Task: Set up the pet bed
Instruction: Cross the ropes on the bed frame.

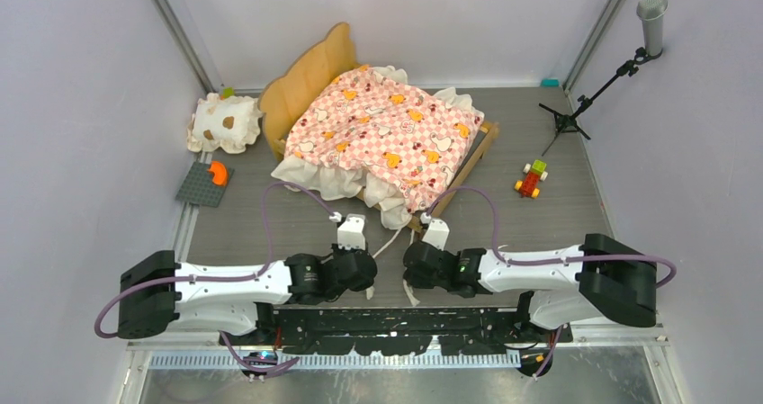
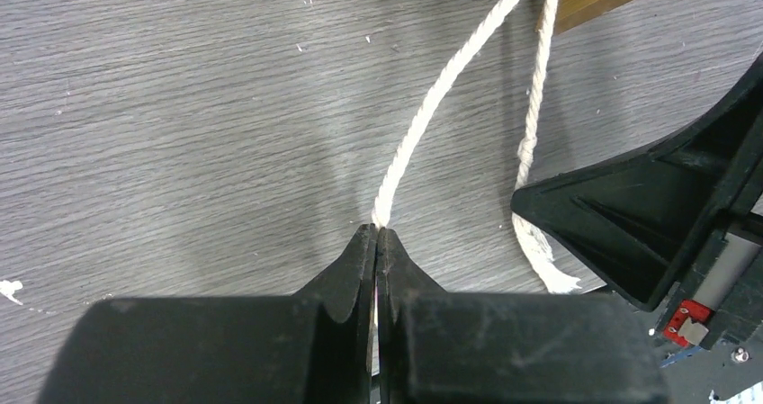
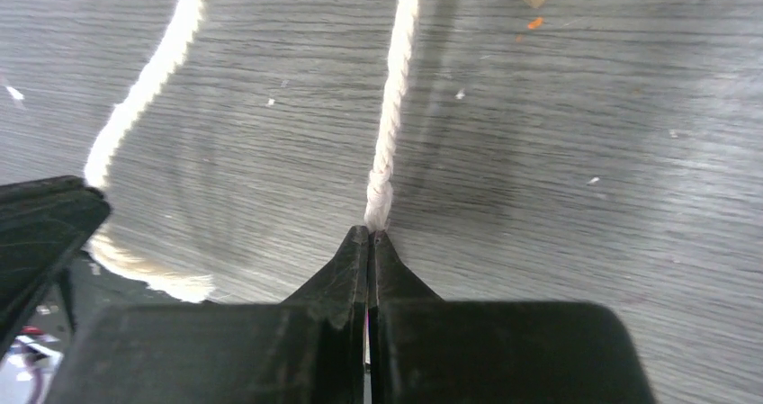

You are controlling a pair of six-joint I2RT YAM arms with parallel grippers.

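The left arm (image 1: 225, 287) and right arm (image 1: 540, 273) share one build: white link shells between black joint housings. A purple-grey cable (image 1: 267, 208) loops along each arm. White camera modules (image 1: 350, 233) cap the wrists. The left gripper (image 2: 376, 233) and right gripper (image 3: 370, 233) carry matte black, wedge-tipped fingers (image 2: 346, 278).

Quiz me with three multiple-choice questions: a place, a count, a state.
1. The pillow lies: A left of the bed; B on it; C under it.
2. White cords from the bed: A one; B two; C four.
3. The left gripper and right gripper are: A open; B each shut on a cord; C holding the pillow.
1 A, it sits off the bed's left side. 2 B, the left wrist view shows two. 3 B, closed jaws pinch a cord in each wrist view.
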